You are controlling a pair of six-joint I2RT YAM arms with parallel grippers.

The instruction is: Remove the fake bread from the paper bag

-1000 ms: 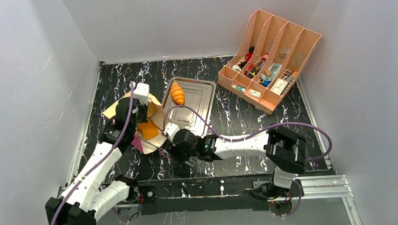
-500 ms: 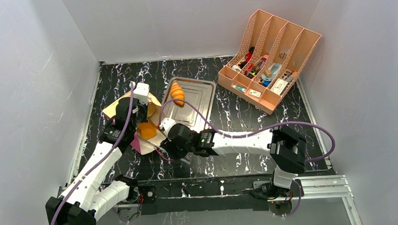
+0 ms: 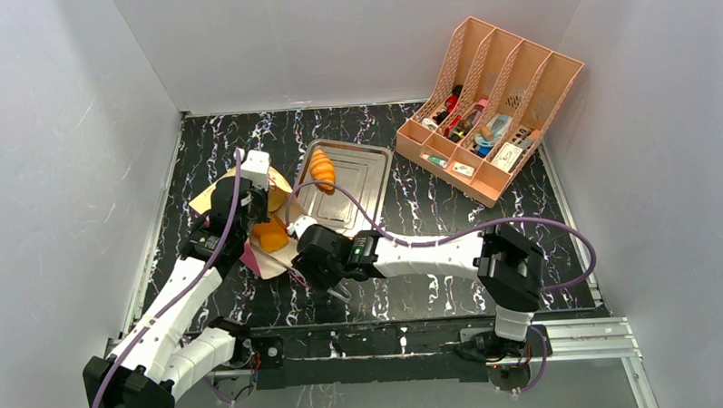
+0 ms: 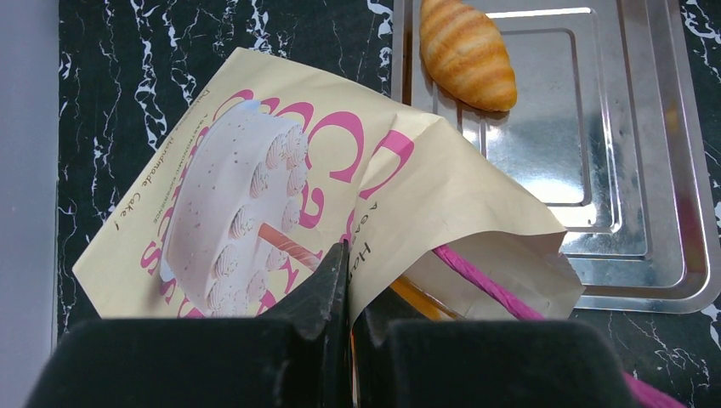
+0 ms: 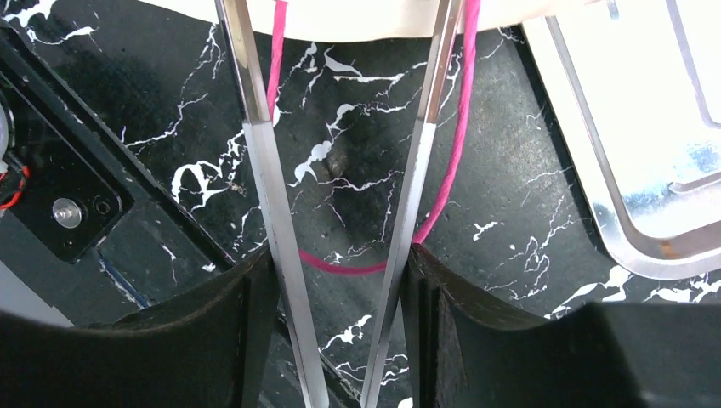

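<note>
The paper bag (image 3: 209, 193) lies on its side left of the tray, its mouth toward the right; the left wrist view shows it (image 4: 255, 170) with a cake print. My left gripper (image 3: 249, 217) (image 4: 349, 255) is shut on the upper edge of the bag's mouth. An orange piece of fake bread (image 3: 270, 234) shows inside the mouth (image 4: 417, 299). A fake croissant (image 3: 321, 169) (image 4: 468, 53) lies on the metal tray (image 3: 362, 181). My right gripper (image 3: 298, 247) (image 5: 340, 255) is shut on metal tongs (image 5: 259, 153) that point into the bag's mouth; their tips are hidden.
A peach file rack (image 3: 491, 109) with small items stands at the back right. The bag's pink cord handle (image 5: 357, 265) loops on the table under the tongs. The tray's corner (image 5: 629, 170) is right of the tongs. White walls enclose the table.
My right arm has barely moved, keeping the tongs at the bag's mouth. The orange bread in the mouth has shifted slightly. My left gripper keeps its hold on the bag.
</note>
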